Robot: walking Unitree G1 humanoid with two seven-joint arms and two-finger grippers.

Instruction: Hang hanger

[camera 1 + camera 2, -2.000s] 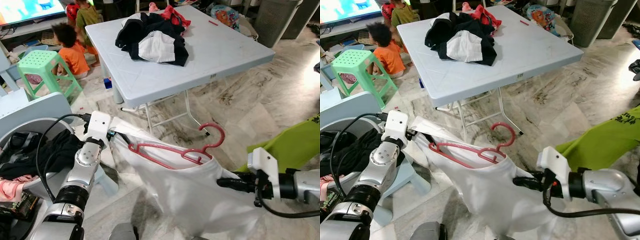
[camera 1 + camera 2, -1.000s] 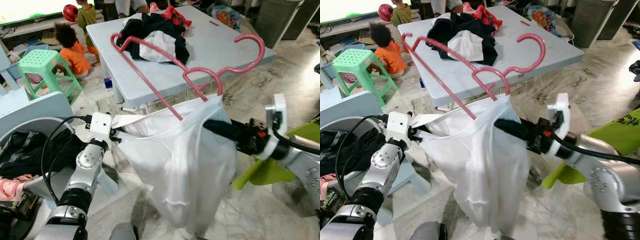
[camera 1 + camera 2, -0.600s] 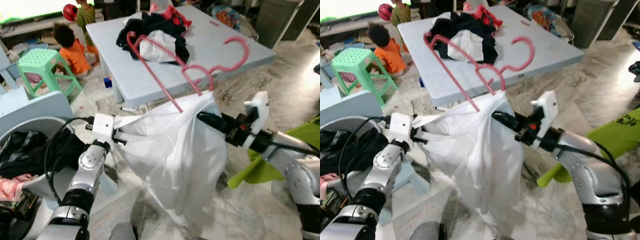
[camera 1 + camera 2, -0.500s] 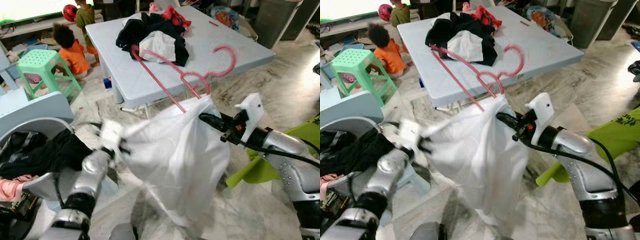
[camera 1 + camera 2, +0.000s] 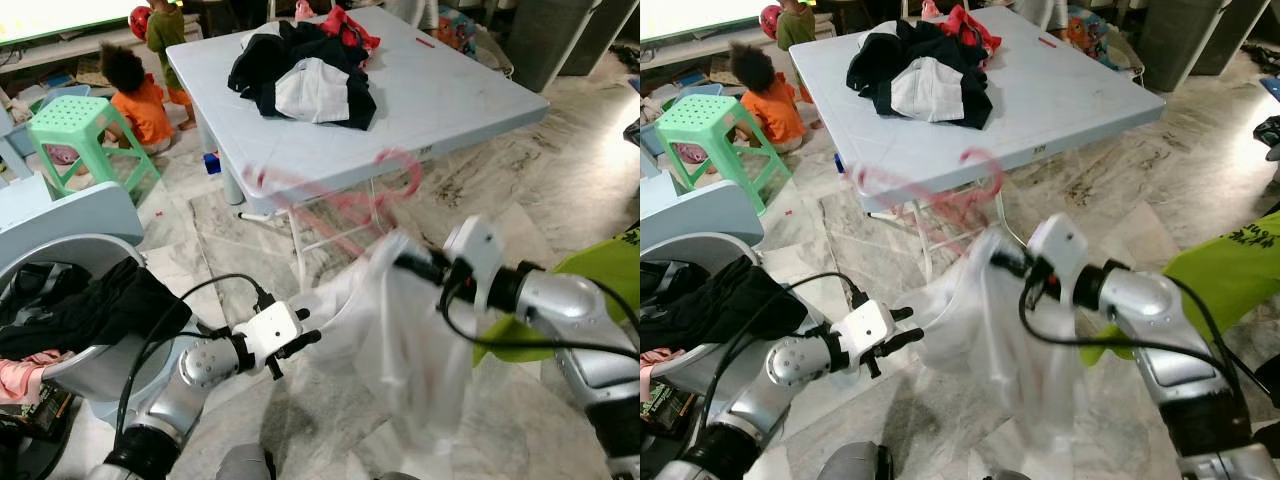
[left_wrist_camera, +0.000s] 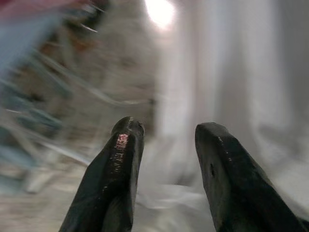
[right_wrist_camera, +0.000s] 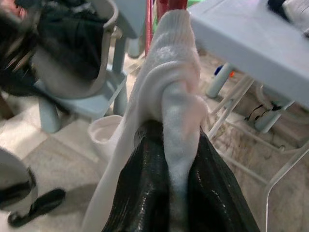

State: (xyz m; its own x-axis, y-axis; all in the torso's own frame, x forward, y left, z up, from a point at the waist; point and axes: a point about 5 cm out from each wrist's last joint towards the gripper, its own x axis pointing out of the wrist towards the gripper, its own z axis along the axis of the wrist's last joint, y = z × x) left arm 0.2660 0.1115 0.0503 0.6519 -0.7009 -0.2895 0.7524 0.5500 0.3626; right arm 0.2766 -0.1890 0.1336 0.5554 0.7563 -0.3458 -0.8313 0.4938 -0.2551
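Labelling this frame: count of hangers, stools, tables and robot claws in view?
Hangers: 1, pink hanger, motion-blurred
Stools: 1, green stool
Tables: 1, table
Claws: 2, left claw open, right claw shut on the white shirt
Total: 5

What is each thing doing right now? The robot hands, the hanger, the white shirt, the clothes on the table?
left gripper: open, holding nothing, beside the shirt.
right gripper: shut on the white shirt.
white shirt: hanging from the right gripper, blurred.
pink hanger: sticking up out of the shirt, blurred.
pile of clothes: heaped on the table.
table: standing, unfolded.
tub: full of dark clothes.
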